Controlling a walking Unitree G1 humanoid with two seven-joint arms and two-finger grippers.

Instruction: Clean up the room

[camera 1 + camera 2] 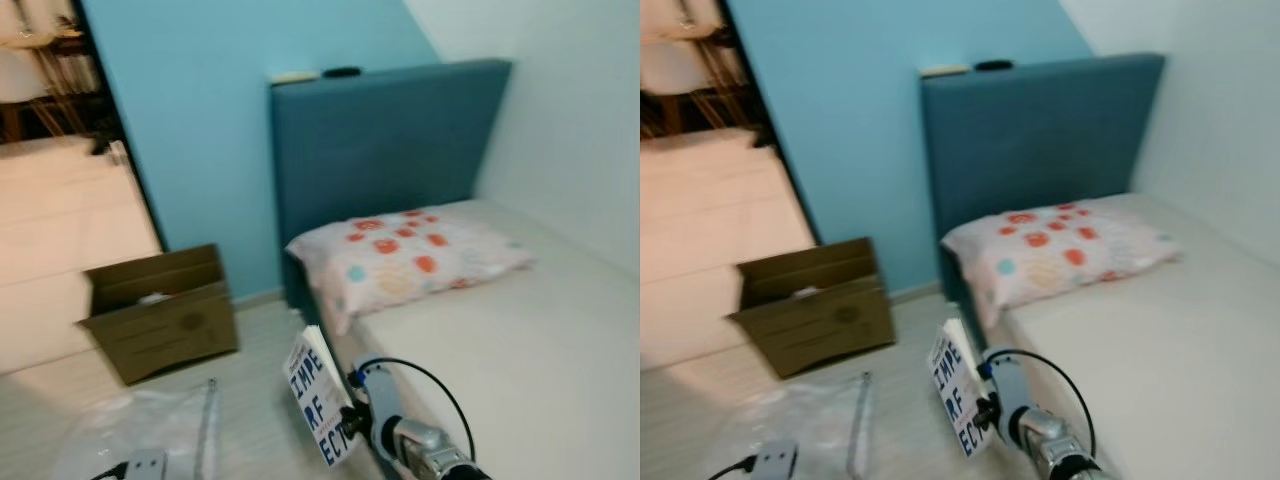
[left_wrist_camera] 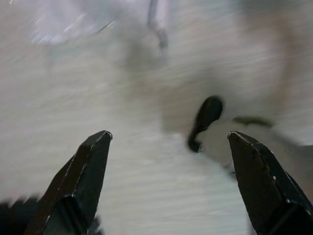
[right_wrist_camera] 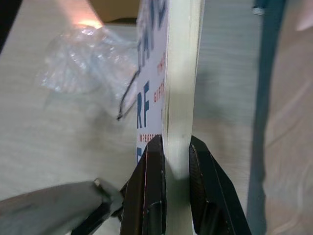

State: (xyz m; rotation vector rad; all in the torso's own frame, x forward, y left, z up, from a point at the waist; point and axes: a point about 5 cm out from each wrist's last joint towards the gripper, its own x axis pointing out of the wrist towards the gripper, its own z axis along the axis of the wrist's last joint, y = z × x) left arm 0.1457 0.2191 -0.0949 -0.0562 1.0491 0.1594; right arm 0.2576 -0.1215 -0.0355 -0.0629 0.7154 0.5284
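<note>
right gripper (image 3: 173,161) fingers clamped on book (image 1: 318,395) lower edge, held upright over floor beside bed (image 1: 520,340). i judge book stiff, light; grip near spine safest. left gripper (image 2: 171,161) fingers spread, empty.

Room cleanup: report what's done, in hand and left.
Done: the bed is bare except for its pillow. In hand: the right claw is shut on a book, held above the floor. Left: clear plastic wrap on the floor, beside the open cardboard box.

Glossy paper book (image 1: 318,395); matt cardboard box (image 1: 160,312); crinkly clear plastic bag (image 1: 140,430); cloth pillow (image 1: 410,252); fabric headboard (image 1: 385,150).
</note>
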